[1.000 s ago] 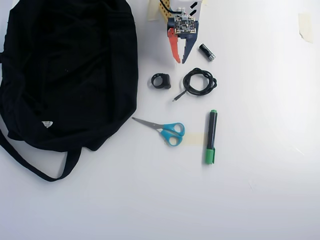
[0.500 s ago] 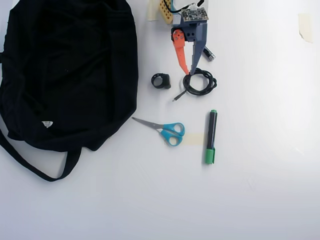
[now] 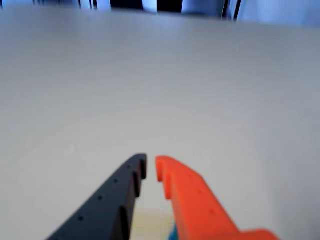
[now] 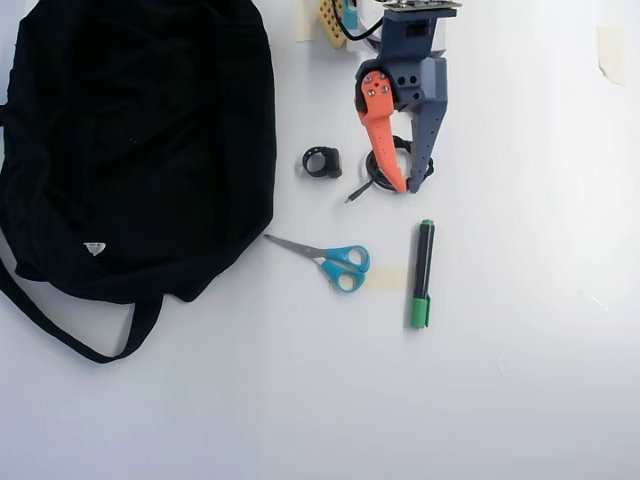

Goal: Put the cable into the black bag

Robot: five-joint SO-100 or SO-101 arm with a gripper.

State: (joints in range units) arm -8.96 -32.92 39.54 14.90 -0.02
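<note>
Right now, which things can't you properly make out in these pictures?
- The cable: in the overhead view the gripper covers most of its loop; whether it is gripped is unclear.
- Wrist view: no cable shows, only blurred tabletop beyond the fingertips.
- The black bag: top and left edges cut it off; its opening cannot be found.
- Bag label: too small to read.

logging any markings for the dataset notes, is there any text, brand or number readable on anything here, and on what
None can be read.
The black bag carries a tiny white label, too small to read in the overhead view.
The green marker shows no legible print.
The wrist view, blurred, shows only the gripper fingers and bare table.
</note>
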